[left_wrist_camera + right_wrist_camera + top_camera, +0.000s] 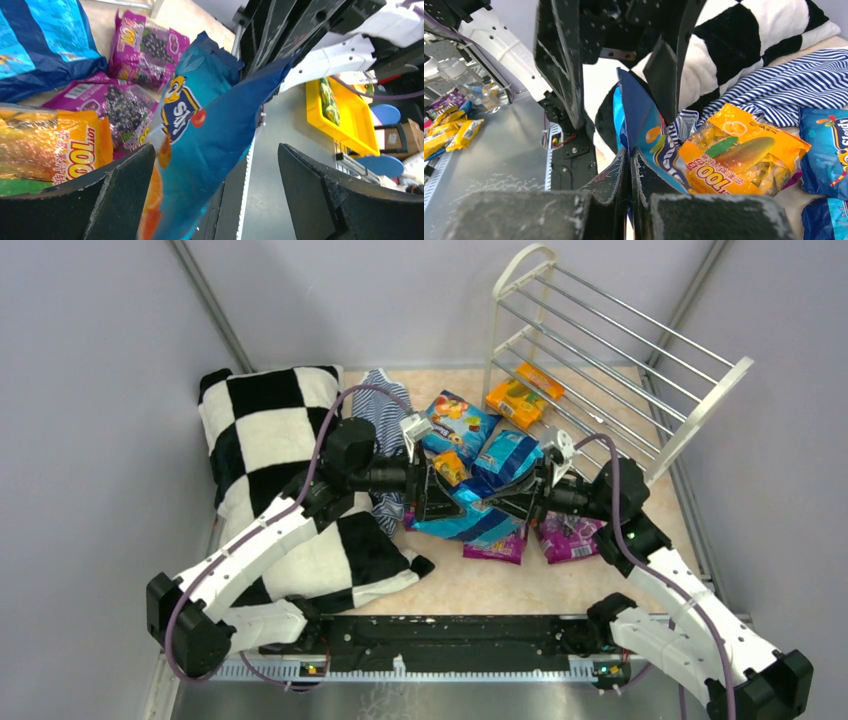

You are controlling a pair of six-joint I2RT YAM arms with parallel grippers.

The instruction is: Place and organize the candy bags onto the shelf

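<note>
**Figure.** Two-arm handling of a blue candy bag (465,520) above the worktop (480,585). The right end effector (630,159) is pinched tight on one thin edge of the bag. The left end effector (215,150) stands wide apart astride the bag's other end and grips nothing. The bag hangs slack and twisted between the two, well short of the shelf (700,415), on whose lowest tier two shelved orange bags (515,400) lie.

Hazards, as judged:
- (a) The glossy film may slide out of the edge pinch if the right arm swings quickly.
- (b) If the left fingers close on the twisted middle, the pouch may crumple, and it may tear if the arms then pull apart.
- (c) The sagging end could drag the loose orange bag (450,468) and the purple bags (565,537) (both lie just beside the grasp).
- (d) Set down edge-on, a flat bag may slip between the shelf's thin rods.
</note>
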